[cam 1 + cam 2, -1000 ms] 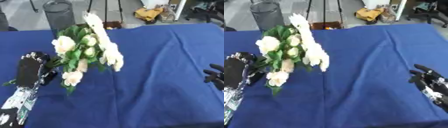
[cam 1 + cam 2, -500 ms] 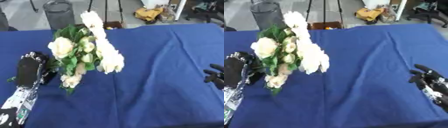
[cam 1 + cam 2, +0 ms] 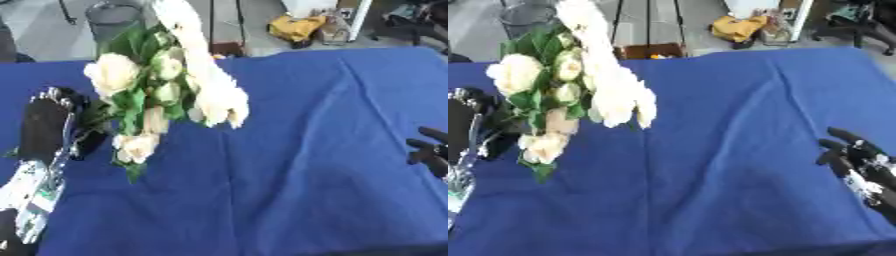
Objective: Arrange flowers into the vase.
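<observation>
Up goes the bouquet (image 3: 162,85), lifted higher than a second ago, its tall white spike now reaching the top edge. Left hand (image 3: 48,127) has its fingers curled round the stems, blooms fanning up and to the right of it. One bouquet, cream roses and green leaves; the separate blooms blur together, so no count. Right eye view shows more of the right hand (image 3: 852,155): forearm and fingers, relaxed and apart, resting idle at the right edge. Left eye view catches only its dark fingertips. Between the two hands, a wide stretch of blue table (image 3: 315,150), cloth rumpled. Behind the bouquet, above the left hand, a dark see-through vase (image 3: 112,17) on the table.
</observation>
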Controlling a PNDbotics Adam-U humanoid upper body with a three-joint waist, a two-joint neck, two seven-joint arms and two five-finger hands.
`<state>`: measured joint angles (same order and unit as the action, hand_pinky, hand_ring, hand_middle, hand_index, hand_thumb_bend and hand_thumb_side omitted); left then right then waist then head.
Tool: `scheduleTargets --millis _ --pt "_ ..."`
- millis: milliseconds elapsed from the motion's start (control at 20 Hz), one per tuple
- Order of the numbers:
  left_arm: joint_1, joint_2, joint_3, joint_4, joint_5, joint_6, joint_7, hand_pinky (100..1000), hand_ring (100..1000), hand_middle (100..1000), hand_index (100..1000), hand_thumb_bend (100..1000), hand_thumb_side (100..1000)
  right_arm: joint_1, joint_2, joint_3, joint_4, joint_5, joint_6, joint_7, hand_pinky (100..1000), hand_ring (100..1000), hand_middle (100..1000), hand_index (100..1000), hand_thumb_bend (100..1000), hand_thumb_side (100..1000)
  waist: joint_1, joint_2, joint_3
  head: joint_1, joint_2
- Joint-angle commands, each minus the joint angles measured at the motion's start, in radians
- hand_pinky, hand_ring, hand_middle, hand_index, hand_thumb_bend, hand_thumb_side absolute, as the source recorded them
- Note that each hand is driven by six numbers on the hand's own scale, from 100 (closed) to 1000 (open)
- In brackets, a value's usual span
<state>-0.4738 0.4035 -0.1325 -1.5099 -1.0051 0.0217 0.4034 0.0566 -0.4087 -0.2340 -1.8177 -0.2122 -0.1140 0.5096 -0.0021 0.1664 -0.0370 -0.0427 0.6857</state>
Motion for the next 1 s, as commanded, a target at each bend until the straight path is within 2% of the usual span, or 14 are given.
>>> scheduleTargets --millis 50,300,550,700,900,1000 --pt "-0.032 0.059 0.001 -0.063 0.060 0.021 -0.058 100 100 100 100 100 355 -0.002 -0.018 -0.012 -0.007 0.004 0.000 -0.005 980 1000 599 1000 204 491 -0.007 -0.006 0.001 -0.009 0.001" --pt "-0.057 0.117 0.008 -0.135 0.152 0.062 -0.149 100 100 100 100 100 428 0.003 -0.022 -0.015 -0.005 0.005 0.000 -0.009 980 1000 599 1000 201 491 -0.003 -0.013 0.003 -0.020 -0.001" --pt "-0.104 0.184 0.035 -0.219 0.239 0.122 -0.236 100 100 100 100 100 441 0.006 -0.026 -0.017 -0.003 0.005 0.001 -0.012 981 1000 598 1000 200 492 0.003 -0.021 0.004 -0.030 -0.002" --pt "-0.161 0.222 0.050 -0.268 0.290 0.160 -0.287 100 100 100 100 100 452 0.007 -0.029 -0.016 -0.002 0.004 0.002 -0.011 981 1000 597 1000 199 493 0.006 -0.025 0.001 -0.034 -0.001" --pt "-0.232 0.231 0.071 -0.291 0.357 0.203 -0.355 100 100 100 100 100 471 0.008 -0.032 -0.016 -0.001 0.002 0.001 -0.011 981 1000 597 1000 198 493 0.008 -0.029 -0.006 -0.035 0.001" --pt "-0.268 0.224 0.089 -0.299 0.392 0.220 -0.390 100 100 100 100 100 509 0.010 -0.034 -0.014 0.001 0.002 0.001 -0.010 981 1000 597 1000 197 493 0.008 -0.033 -0.012 -0.037 0.002"
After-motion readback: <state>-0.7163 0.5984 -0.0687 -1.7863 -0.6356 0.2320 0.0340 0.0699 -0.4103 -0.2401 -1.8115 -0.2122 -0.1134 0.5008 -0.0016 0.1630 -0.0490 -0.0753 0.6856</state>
